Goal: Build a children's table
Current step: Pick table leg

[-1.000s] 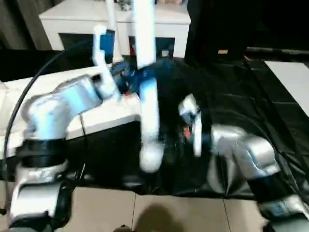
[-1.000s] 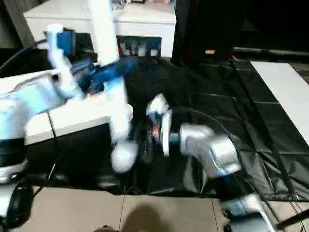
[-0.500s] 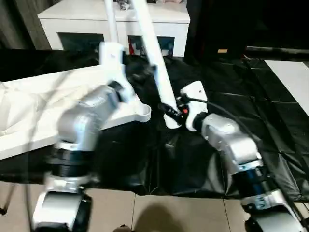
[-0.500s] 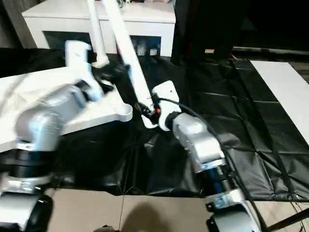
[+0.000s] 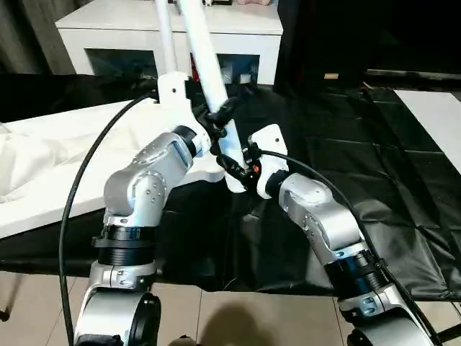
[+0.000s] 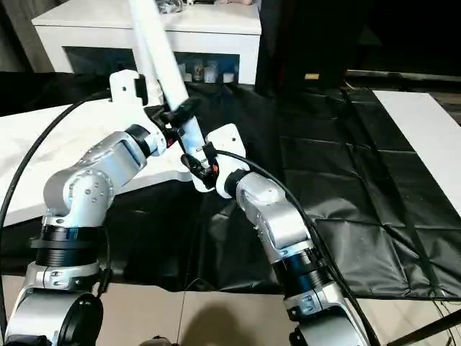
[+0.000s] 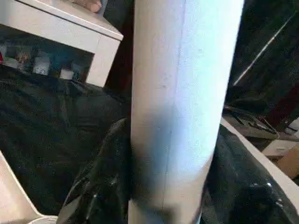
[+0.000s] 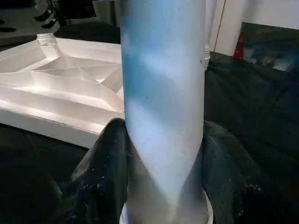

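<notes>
As seen from the head, both grippers clasp one white leg (image 5: 205, 61) leaning over the black sheet (image 5: 346, 166): left gripper (image 5: 220, 115) above, right gripper (image 5: 234, 162) at its lower end, beside the upturned tabletop (image 5: 65, 166). Left wrist: black fingers (image 7: 100, 186) flank the leg; right wrist: fingers (image 8: 105, 172) likewise, ribbed tabletop behind

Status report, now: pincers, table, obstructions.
Both pincers, left and right, shut on loose leg. Leg tilted above tabletop's near corner. One leg already standing. No obstruction visible.
</notes>
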{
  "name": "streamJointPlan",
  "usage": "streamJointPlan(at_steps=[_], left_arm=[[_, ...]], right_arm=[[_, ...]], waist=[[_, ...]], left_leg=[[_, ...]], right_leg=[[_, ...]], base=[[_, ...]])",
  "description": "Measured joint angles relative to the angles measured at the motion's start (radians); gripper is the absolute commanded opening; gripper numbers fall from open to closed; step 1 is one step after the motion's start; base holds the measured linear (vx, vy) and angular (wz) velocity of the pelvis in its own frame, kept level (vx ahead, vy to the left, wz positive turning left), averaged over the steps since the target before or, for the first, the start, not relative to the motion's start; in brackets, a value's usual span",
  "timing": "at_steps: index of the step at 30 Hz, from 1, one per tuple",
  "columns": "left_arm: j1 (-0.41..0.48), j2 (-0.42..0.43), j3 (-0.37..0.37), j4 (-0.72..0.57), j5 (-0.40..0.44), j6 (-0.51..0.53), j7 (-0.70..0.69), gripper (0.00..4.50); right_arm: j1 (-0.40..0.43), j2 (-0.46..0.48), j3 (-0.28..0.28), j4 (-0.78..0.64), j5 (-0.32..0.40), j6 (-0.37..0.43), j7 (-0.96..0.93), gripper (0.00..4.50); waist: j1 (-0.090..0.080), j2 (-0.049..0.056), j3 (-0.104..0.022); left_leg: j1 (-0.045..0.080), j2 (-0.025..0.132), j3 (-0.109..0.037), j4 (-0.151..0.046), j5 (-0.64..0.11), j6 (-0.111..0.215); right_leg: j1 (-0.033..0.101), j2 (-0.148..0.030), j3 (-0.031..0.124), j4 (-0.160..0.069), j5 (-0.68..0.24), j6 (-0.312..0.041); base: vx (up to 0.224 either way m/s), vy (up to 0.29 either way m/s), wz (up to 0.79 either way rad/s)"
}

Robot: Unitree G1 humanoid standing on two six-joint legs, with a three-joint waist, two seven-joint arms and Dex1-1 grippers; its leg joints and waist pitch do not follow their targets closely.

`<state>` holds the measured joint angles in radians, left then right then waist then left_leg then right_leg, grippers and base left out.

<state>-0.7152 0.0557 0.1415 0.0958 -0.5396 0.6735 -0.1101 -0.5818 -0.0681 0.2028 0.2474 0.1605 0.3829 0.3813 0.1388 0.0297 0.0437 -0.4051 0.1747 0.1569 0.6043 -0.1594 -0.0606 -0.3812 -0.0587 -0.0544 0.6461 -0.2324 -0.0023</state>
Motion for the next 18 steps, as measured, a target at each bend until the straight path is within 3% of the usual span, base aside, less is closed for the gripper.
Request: streamJointPlan(at_steps=[9, 11, 15, 16, 17, 18], left_arm=[[0.000, -0.010, 0.041, -0.004, -0.035, 0.028, 0.001, 1.85], [0.000, -0.004, 0.058, -0.012, -0.061, 0.052, -0.008, 1.85], [0.000, 0.046, 0.071, -0.058, -0.127, 0.118, -0.086, 1.85], [0.000, 0.072, 0.058, -0.070, -0.133, 0.136, -0.119, 1.85], [0.000, 0.107, 0.034, -0.087, -0.137, 0.160, -0.165, 1.85], [0.001, 0.157, -0.001, -0.114, -0.151, 0.193, -0.233, 1.85]], right_arm=[[-0.001, -0.001, 0.000, 0.000, -0.006, -0.011, 0.018, 1.86], [-0.001, 0.001, -0.003, -0.005, 0.003, -0.013, 0.035, 2.42], [-0.006, 0.000, -0.080, -0.017, 0.118, 0.049, 0.112, 2.59], [-0.013, -0.014, -0.084, -0.028, 0.149, 0.088, 0.145, 2.59], [-0.020, -0.040, -0.083, -0.039, 0.178, 0.131, 0.192, 2.93], [-0.030, -0.086, -0.081, -0.047, 0.215, 0.189, 0.267, 3.01]], waist=[[0.000, 0.000, 0.000], [-0.001, 0.000, 0.000], [0.001, 0.000, 0.000], [0.000, 0.000, 0.000], [0.001, 0.000, 0.000], [0.005, 0.000, 0.000]], left_leg=[[0.000, 0.000, 0.000, 0.000, 0.000, 0.000], [0.000, 0.000, 0.000, 0.000, 0.000, 0.000], [0.000, 0.000, 0.000, -0.001, 0.000, 0.000], [0.000, 0.000, 0.000, -0.001, 0.000, 0.000], [0.000, 0.000, 0.000, -0.001, 0.000, 0.000], [0.000, 0.000, 0.000, -0.001, 0.000, 0.000]], right_leg=[[0.000, 0.000, 0.000, 0.000, 0.000, 0.000], [0.000, 0.000, 0.000, 0.000, 0.000, 0.000], [0.000, 0.000, 0.000, 0.000, 0.000, 0.000], [0.000, 0.000, 0.000, 0.000, 0.000, 0.000], [0.000, 0.000, 0.000, 0.000, 0.000, 0.000], [0.000, 0.000, 0.000, -0.001, 0.000, 0.000]], base=[[0.000, 0.000, 0.00], [0.000, 0.000, 0.00], [0.000, 0.000, 0.00], [0.000, 0.000, 0.00], [0.000, 0.000, 0.00], [0.000, 0.000, 0.00]])
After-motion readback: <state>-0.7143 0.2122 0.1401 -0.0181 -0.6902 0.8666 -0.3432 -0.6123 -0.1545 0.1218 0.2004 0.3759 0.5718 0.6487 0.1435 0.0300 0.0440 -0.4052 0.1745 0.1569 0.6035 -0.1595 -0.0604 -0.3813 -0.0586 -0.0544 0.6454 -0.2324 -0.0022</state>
